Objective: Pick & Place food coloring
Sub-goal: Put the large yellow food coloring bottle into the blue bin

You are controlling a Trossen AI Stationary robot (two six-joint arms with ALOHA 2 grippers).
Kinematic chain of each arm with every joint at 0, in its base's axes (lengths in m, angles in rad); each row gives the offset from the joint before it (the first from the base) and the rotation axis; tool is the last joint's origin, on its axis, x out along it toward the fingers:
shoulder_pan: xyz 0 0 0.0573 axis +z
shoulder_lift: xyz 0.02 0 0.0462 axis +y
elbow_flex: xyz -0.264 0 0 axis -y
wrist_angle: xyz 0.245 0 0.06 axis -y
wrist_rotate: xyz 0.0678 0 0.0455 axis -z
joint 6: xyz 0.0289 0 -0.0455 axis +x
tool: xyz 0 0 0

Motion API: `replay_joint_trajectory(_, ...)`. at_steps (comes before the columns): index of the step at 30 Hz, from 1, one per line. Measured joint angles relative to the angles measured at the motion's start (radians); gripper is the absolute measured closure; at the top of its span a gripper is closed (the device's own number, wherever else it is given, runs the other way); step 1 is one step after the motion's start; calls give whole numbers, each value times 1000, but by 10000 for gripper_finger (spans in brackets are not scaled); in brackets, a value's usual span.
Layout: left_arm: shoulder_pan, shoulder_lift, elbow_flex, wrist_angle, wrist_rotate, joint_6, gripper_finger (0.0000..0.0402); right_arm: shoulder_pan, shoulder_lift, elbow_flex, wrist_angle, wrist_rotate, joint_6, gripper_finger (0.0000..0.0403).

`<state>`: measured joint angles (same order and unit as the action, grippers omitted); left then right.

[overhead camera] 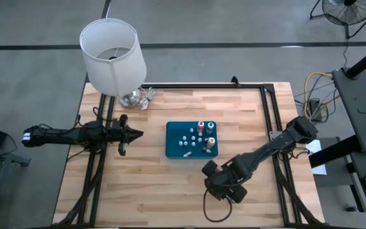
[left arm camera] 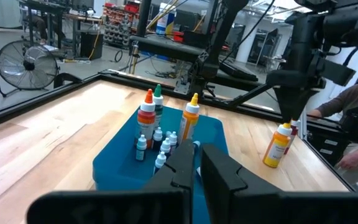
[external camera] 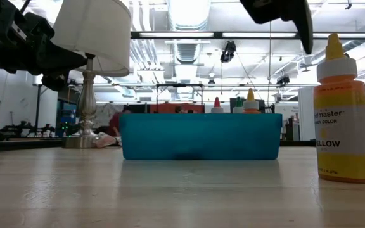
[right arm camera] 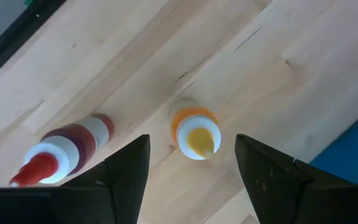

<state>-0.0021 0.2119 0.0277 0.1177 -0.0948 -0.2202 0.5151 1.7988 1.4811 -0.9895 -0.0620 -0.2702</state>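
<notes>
Right gripper (right arm camera: 191,165) fingers (right arm camera: 126,171) are spread wide above an upright yellow food coloring bottle (right arm camera: 194,134), apparently untouched, on the woodgrain bench (right arm camera: 278,56); left gripper (left arm camera: 194,165) fingers are pressed together.

The left arm (overhead camera: 75,135) lay stretched out level over the left side of the table, reaching toward the middle, and its gripper (overhead camera: 134,133) was closed, the two fingers (left arm camera: 219,171) pressed together with nothing between them. The right arm (overhead camera: 278,143) came in from the right edge, bent down toward the near middle of the table, wrist turned so the right gripper (right arm camera: 191,163) pointed straight down, its jaws spread wide and gripping nothing.
</notes>
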Motion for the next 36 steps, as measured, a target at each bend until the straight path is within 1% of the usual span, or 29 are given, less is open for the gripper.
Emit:
replay_joint_trajectory(15, 0, 0, 0, 0, 0, 0, 400, -12, 62, -7, 4, 1, -29, 177)
replay_joint_trajectory(23, 0, 0, 0, 0, 0, 0, 400, -19, 65, -10, 16, 2, -30, 183)
replay_joint_trajectory(27, 0, 0, 0, 0, 0, 0, 400, -23, 65, -10, 17, 2, -33, 210)
replay_joint_trajectory(34, 0, 0, 0, 0, 0, 0, 400, -27, 65, -10, 18, -1, -49, 297)
replay_joint_trajectory(36, 0, 0, 0, 0, 0, 0, 400, -28, 64, -10, 19, -18, -55, 303)
